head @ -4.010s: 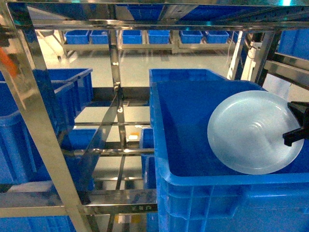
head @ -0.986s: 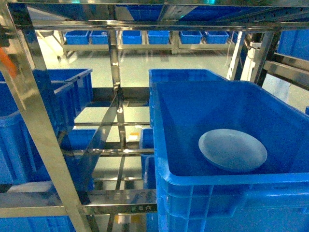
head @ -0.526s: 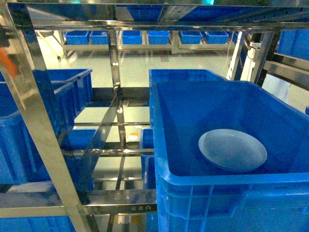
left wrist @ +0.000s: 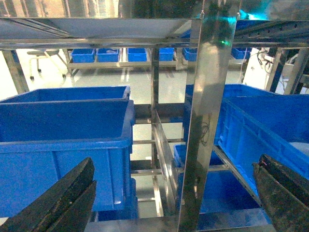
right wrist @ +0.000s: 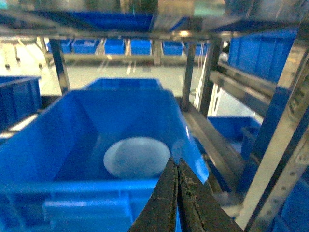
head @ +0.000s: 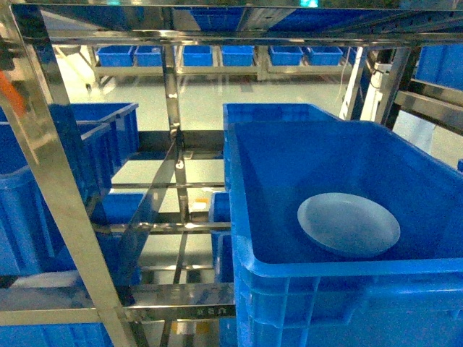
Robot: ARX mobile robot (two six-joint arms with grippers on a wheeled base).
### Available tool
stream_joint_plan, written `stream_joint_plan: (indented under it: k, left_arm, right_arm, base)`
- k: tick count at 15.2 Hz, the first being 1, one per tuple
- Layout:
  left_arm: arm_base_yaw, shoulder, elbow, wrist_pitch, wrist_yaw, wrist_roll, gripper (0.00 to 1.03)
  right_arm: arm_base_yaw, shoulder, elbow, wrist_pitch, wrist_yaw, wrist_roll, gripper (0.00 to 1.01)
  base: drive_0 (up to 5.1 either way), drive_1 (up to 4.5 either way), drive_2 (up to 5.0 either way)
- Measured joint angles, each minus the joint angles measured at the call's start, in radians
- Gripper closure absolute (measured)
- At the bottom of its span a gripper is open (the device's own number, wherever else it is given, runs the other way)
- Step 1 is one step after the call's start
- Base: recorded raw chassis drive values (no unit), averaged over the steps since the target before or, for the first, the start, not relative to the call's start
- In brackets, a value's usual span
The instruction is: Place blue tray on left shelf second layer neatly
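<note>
The pale blue tray lies flat on the floor of a big blue crate, which stands on the steel shelf. The right wrist view shows the tray inside that crate. My right gripper is shut with nothing in it, held back outside the crate's near wall. My left gripper is open and empty, its dark fingers wide apart in front of a steel post. Neither gripper shows in the head view.
Another blue crate sits on the shelf to the left, also seen as the crate in the left wrist view. Steel posts and crossbars frame the shelves. A distant low rack holds several small blue bins.
Four seconds ago the tray was tilted up at the crate's right side with a gripper at its edge. It has since lain flat on the crate floor, and nothing has moved in the last second.
</note>
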Motion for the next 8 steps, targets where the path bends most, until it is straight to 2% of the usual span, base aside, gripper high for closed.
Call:
stream_joint_plan:
  k: [1, 2, 5, 6, 8]
  left_arm:
    - [0.000, 0.000, 0.000, 0.000, 0.000, 0.000, 0.05]
    - [0.000, 0.000, 0.000, 0.000, 0.000, 0.000, 0.05]
    - [0.000, 0.000, 0.000, 0.000, 0.000, 0.000, 0.05]
    - [0.000, 0.000, 0.000, 0.000, 0.000, 0.000, 0.05]
    - [0.000, 0.000, 0.000, 0.000, 0.000, 0.000, 0.05]
  right_arm:
    - [0.000, -0.109, 0.000, -0.150, 0.000, 0.000, 0.99]
    - [0.000, -0.148, 0.002, -0.126, -0.002, 0.000, 0.99]
    - [-0.001, -0.148, 0.000, -0.149, 0.001, 0.000, 0.99]
    - [-0.001, -0.148, 0.000, -0.148, 0.001, 0.000, 0.95]
    - [-0.001, -0.148, 0.000, -0.148, 0.001, 0.000, 0.69]
  base:
    - [0.0, 0.00, 0.0]
    - [0.0, 0.00, 0.0]
    - [0.0, 0.00, 0.0]
    - [0.0, 0.00, 0.0]
    - [0.0, 0.00, 0.0]
